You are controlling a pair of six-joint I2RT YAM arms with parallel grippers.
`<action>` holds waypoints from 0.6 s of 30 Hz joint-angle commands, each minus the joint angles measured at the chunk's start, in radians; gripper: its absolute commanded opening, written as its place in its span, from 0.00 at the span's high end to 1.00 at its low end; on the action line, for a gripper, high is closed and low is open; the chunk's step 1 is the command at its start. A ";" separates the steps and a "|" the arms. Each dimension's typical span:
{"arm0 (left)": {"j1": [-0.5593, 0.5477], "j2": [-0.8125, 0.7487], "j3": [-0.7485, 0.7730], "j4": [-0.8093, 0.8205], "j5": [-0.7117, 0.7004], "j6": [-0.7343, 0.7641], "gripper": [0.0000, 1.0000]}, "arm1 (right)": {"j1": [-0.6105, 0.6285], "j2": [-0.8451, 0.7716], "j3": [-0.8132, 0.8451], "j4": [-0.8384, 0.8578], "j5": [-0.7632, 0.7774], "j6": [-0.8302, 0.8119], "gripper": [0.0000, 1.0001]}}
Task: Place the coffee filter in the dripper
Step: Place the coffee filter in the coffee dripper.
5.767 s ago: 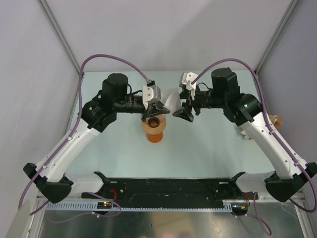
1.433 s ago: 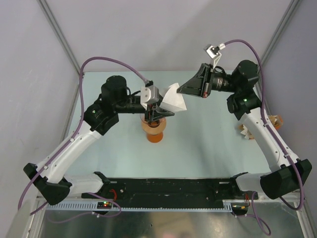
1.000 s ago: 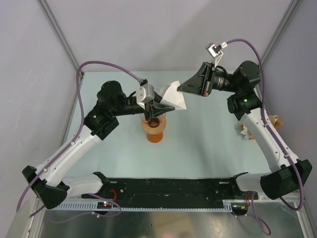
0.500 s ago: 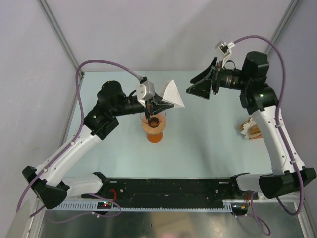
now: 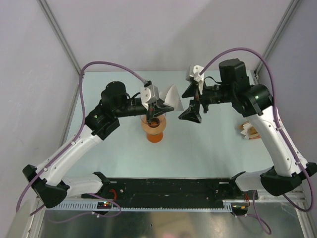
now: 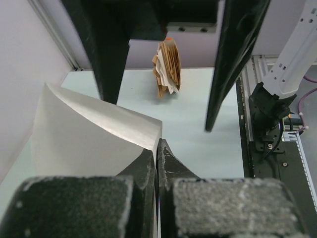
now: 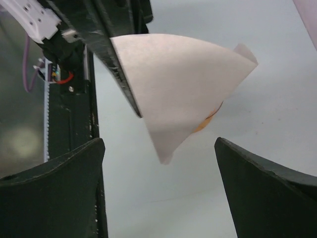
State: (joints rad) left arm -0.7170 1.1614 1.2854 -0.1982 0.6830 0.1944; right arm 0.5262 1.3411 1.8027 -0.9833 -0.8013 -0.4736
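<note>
The coffee filter [image 5: 173, 98] is a white paper cone held up in the air just above and right of the dripper [image 5: 154, 126], which stands on the table with its clear funnel, brown collar and orange base. My left gripper [image 5: 157, 106] is shut on the filter's edge [image 6: 84, 139]; the fingers [image 6: 171, 163] pinch the paper. My right gripper [image 5: 190, 103] stands open just right of the filter, not touching it. In the right wrist view the filter [image 7: 178, 84] hangs point down ahead of the wide-open right gripper [image 7: 158, 146], and a sliver of the orange dripper [image 7: 210, 119] peeks from behind.
A tan-and-white stack of paper fans [image 5: 250, 130] lies at the table's right edge, also visible in the left wrist view [image 6: 167, 67]. The black rail [image 5: 168, 191] with the arm bases runs along the near edge. Grey walls enclose the far side.
My right gripper let go of the filter, opened wide and swung down from a raised pose to beside the filter. My left gripper shut on the filter's edge.
</note>
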 commanded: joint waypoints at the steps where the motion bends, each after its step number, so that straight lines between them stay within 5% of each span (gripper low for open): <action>1: -0.024 -0.012 0.046 0.006 0.006 0.064 1.00 | 0.048 0.018 0.004 0.001 0.122 -0.074 0.02; 10: -0.038 -0.010 0.059 0.007 0.020 0.086 1.00 | 0.093 0.026 -0.019 0.069 0.083 -0.065 0.32; 18: -0.044 -0.014 0.064 0.008 0.085 0.130 1.00 | 0.107 0.030 -0.039 0.069 0.059 -0.095 0.42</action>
State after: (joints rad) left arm -0.7513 1.1614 1.3087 -0.2054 0.7185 0.2810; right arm 0.6235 1.3769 1.7634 -0.9447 -0.7151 -0.5434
